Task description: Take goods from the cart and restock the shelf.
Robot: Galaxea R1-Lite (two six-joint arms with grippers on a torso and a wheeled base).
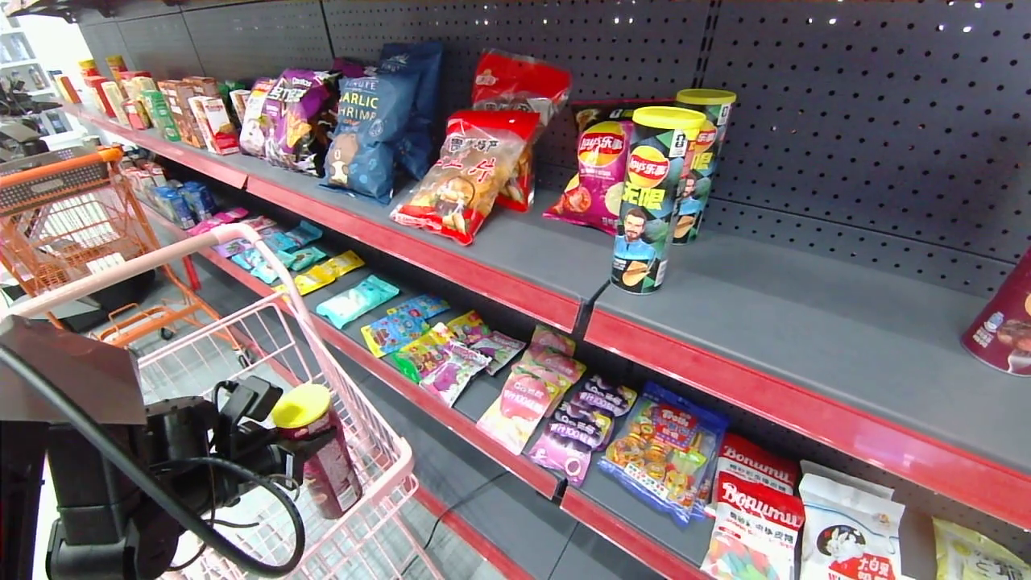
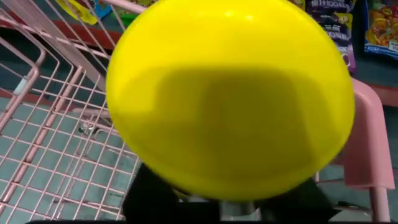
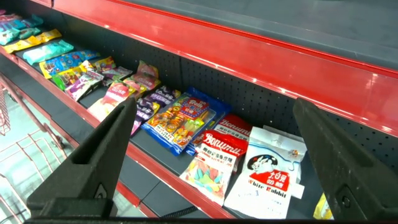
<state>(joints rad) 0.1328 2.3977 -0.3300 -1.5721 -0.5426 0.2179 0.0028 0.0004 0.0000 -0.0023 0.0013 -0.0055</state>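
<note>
My left gripper is shut on a dark red chip can with a yellow lid, standing upright in the pink cart near its front corner. In the left wrist view the yellow lid sits close under the camera, with the cart's pink wire floor below it. The grey upper shelf with its red front edge runs above and to the right of the cart. My right gripper is open with nothing between its fingers, and it faces the lower shelf's candy bags.
Two green chip cans with yellow lids stand on the upper shelf beside snack bags. A dark red can shows at the right edge, with bare shelf between. An orange cart stands at the far left. Candy packs line the lower shelf.
</note>
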